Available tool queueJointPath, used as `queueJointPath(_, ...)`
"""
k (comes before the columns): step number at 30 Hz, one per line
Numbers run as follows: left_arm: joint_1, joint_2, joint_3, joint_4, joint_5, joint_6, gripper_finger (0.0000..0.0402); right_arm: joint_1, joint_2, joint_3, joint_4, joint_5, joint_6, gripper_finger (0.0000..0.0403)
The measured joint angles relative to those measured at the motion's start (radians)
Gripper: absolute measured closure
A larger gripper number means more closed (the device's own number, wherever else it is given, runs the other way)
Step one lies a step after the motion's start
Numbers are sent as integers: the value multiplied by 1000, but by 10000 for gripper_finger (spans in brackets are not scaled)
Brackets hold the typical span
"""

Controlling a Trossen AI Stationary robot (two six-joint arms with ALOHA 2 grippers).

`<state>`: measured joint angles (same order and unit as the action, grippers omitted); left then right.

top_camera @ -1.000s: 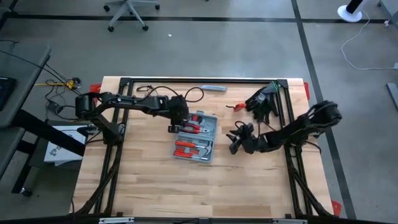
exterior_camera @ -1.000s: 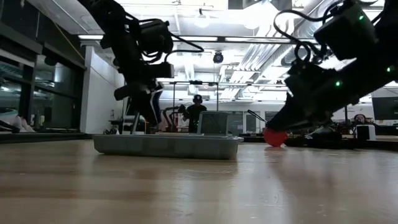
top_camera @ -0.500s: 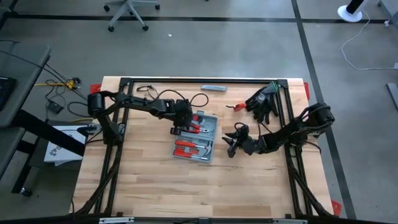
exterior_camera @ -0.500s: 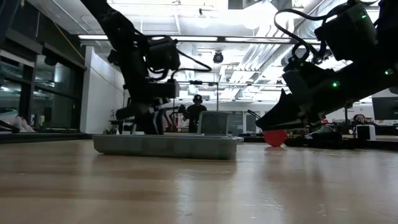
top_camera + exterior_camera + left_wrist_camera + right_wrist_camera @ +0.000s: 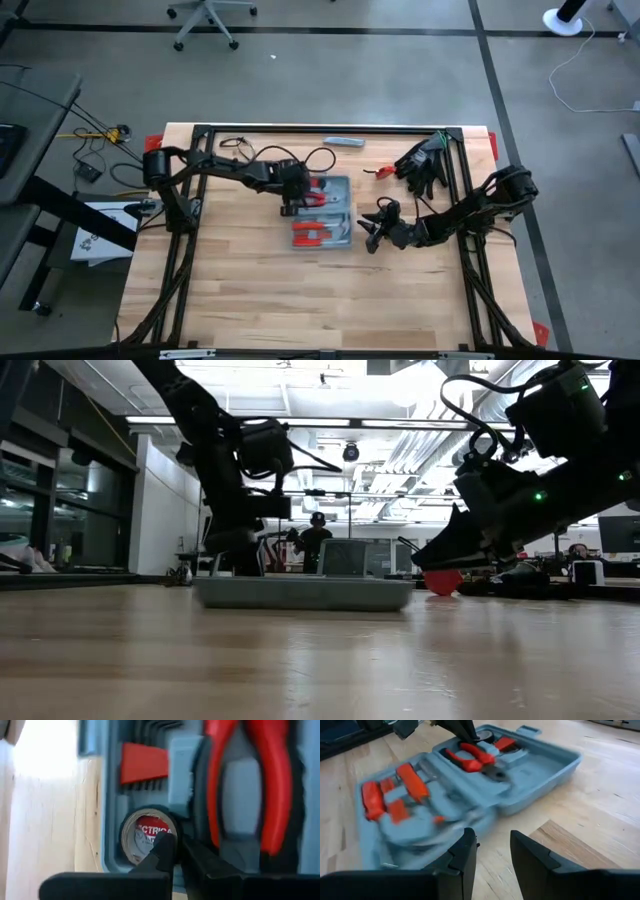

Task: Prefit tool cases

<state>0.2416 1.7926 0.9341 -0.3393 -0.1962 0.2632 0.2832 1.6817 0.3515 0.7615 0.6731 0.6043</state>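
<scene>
The blue-grey tool case (image 5: 322,213) lies open on the table, red-handled tools in its moulded slots (image 5: 470,785). My left gripper (image 5: 292,204) is at the case's left end, shut. Its fingertips (image 5: 172,844) point down into the tray at a roll of electrical tape (image 5: 142,836). My right gripper (image 5: 372,232) hovers open just right of the case, fingers toward it (image 5: 492,857), touching nothing. In the low view the case (image 5: 305,592) rests flat on its bottom. My left gripper comes from above, pointing down, with its shut fingertips on the tape roll's rim (image 5: 159,831) in the case's left-end slot. One tip shows over the roll's hollow and the other just outside it. I cannot tell whether the roll's wall lies between them.
Black gloves (image 5: 425,160) and a small red item (image 5: 383,172) lie at the far right. A slim grey bar (image 5: 344,142) lies at the far edge. A black cable (image 5: 240,145) loops at the far left. Bare wood stretches along the near half (image 5: 320,300).
My left gripper has shut and come down into the case's left end. The case has slid toward the table's right edge and turned, so it now lies square with the table edges. My right gripper has shifted slightly toward the case and stayed open.
</scene>
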Motion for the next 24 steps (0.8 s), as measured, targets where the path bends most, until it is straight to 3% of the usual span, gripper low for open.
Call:
queueJointPath(16, -82, -206, -6, -48, -74, -71, 401, 0, 0, 0, -2, 0, 9, 291)
queueJointPath(22, -82, -219, -6, -47, -30, -54, 401, 0, 0, 0, -2, 0, 9, 291)
queueJointPath(24, -82, -220, -5, -54, -61, -52, 401, 0, 0, 0, -2, 0, 9, 291)
